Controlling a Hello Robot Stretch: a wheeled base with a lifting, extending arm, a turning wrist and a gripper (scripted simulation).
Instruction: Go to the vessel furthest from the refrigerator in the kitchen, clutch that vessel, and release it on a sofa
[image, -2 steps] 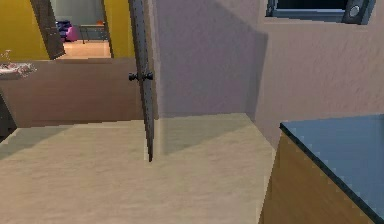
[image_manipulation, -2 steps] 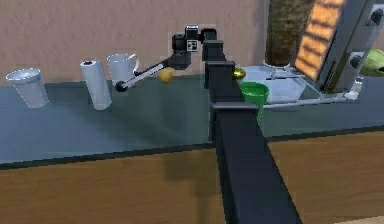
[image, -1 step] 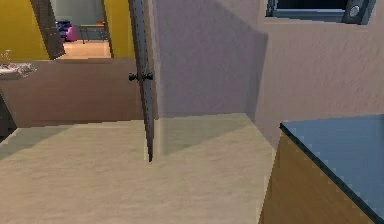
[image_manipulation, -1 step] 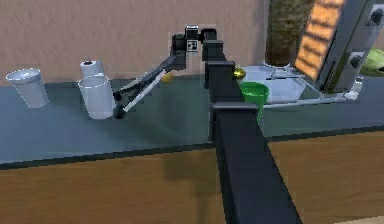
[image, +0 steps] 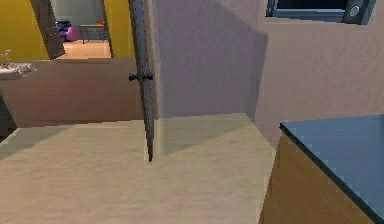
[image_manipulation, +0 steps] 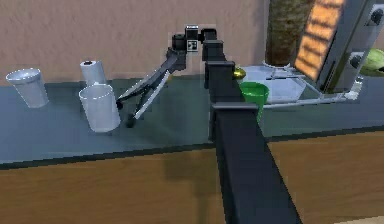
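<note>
Jaws slant down from the far end of the dark square arm (image_manipulation: 240, 150) toward the dark blue-grey surface (image_manipulation: 60, 135), their tips ending right by the side of a plain white cylindrical cup (image_manipulation: 99, 108). I cannot tell whether they touch it. Since the cup stands on the surface at the tips, I also cannot tell whether the jaws are grasping anything.

Just past that cup, farther from the jaws, stands what looks like a white paper towel roll. Well beyond both is a pale grey tapered tumbler (image_manipulation: 27, 87). On the other side of the jaws, across the arm, sit a bright green round cup (image_manipulation: 253, 95) and a shiny metal sink basin (image_manipulation: 290, 85). A tall steel-grey appliance front (image_manipulation: 355, 50) rises behind them and may be the refrigerator.

The step in hand looks like the grasp. The arm is extended over the surface and the jaws are aimed at the white cup, which I take to be the task's vessel, though the tumbler stands farther still from that appliance.

The next move calls for securing the cup and lifting it straight up, clear of its neighbour. Then the arm must draw back and the base must drive off in search of a sofa. Away from the jaws, a dark grey door (image: 142, 75) stands ajar over pale wooden floor (image: 100, 180), a likely way out.
</note>
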